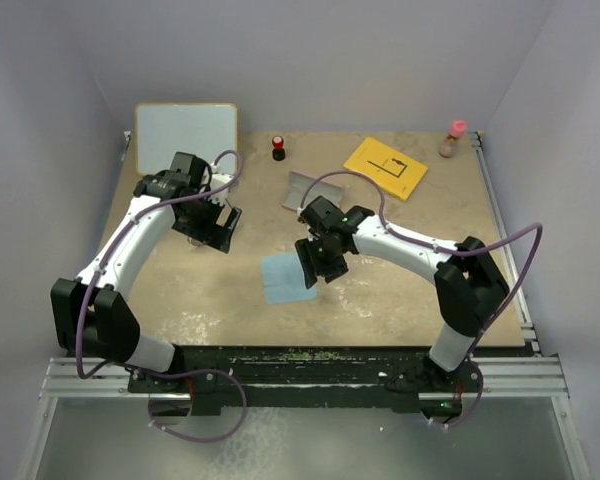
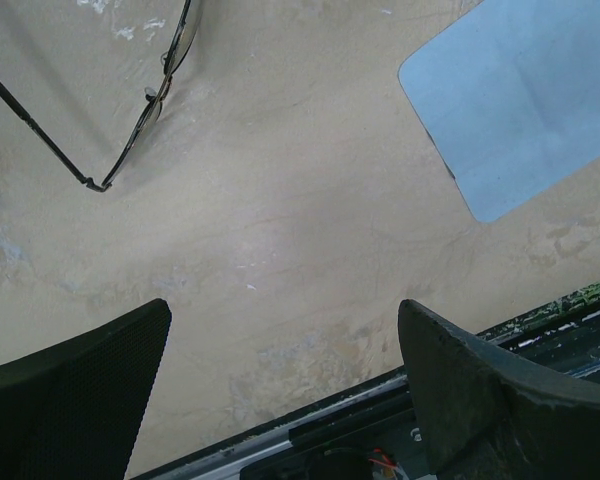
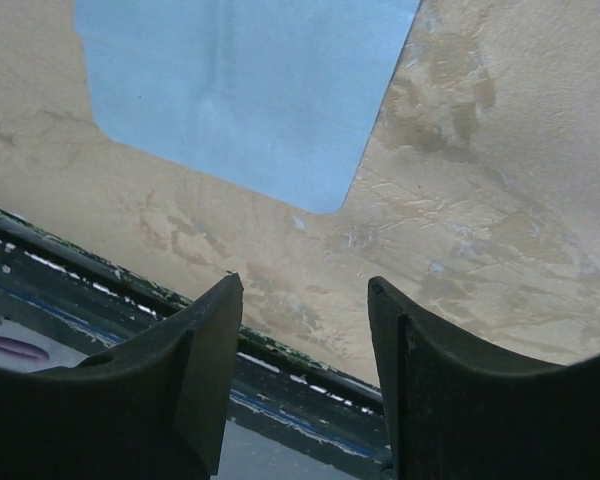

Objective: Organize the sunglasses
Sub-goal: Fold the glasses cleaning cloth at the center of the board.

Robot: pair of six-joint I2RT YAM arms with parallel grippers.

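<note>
The sunglasses [image 2: 152,97], a thin black wire pair, lie on the tan table at the upper left of the left wrist view. They are ahead of my left gripper [image 2: 285,330], well clear of it, and it is wide open and empty. In the top view the left gripper [image 1: 216,226] hangs over that spot and hides them. My right gripper [image 1: 316,262] hovers at the right edge of the light blue cloth [image 1: 285,278]. In the right wrist view the right gripper [image 3: 305,290] is open with only bare table between its fingers, the cloth [image 3: 240,90] just ahead.
A grey folded object [image 1: 302,190] lies behind the right gripper. At the back are a whiteboard [image 1: 185,135], a small red-and-black item [image 1: 278,148], a yellow sheet [image 1: 385,167] and a pink-capped bottle [image 1: 453,138]. The cloth [image 2: 520,100] also shows in the left wrist view.
</note>
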